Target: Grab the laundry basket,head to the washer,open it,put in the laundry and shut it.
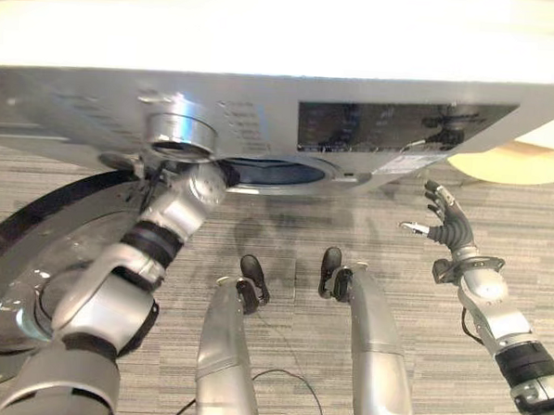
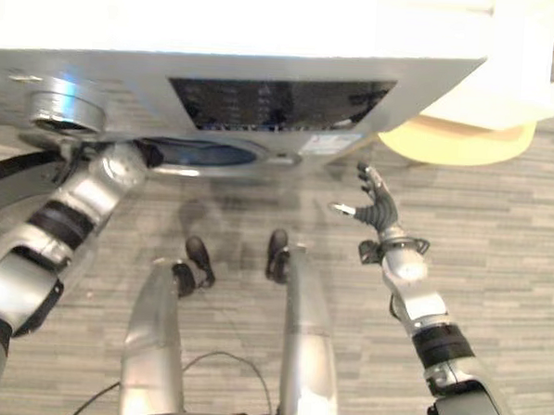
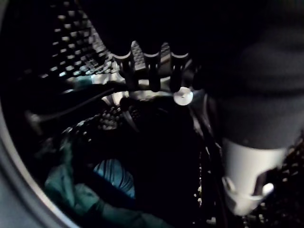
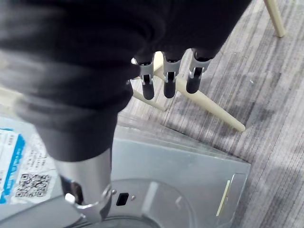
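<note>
The silver washer (image 1: 282, 106) stands right in front of me, its round dark-glass door (image 1: 33, 250) swung open to my left. My left arm reaches into the drum opening (image 1: 269, 173). In the left wrist view my left hand (image 3: 152, 66) is inside the dark perforated drum with straight fingers that hold nothing. Teal and blue laundry (image 3: 95, 190) lies on the drum floor below it. My right hand (image 1: 448, 226) hangs open in the air to the right of the washer's front, above the floor, touching nothing.
A beige round piece of furniture (image 1: 521, 160) stands beside the washer on the right, its slanted legs (image 4: 209, 107) on the grey striped floor. The open door takes up the floor at my left. A silver dial (image 1: 179, 128) and dark control panel (image 1: 393, 125) face me.
</note>
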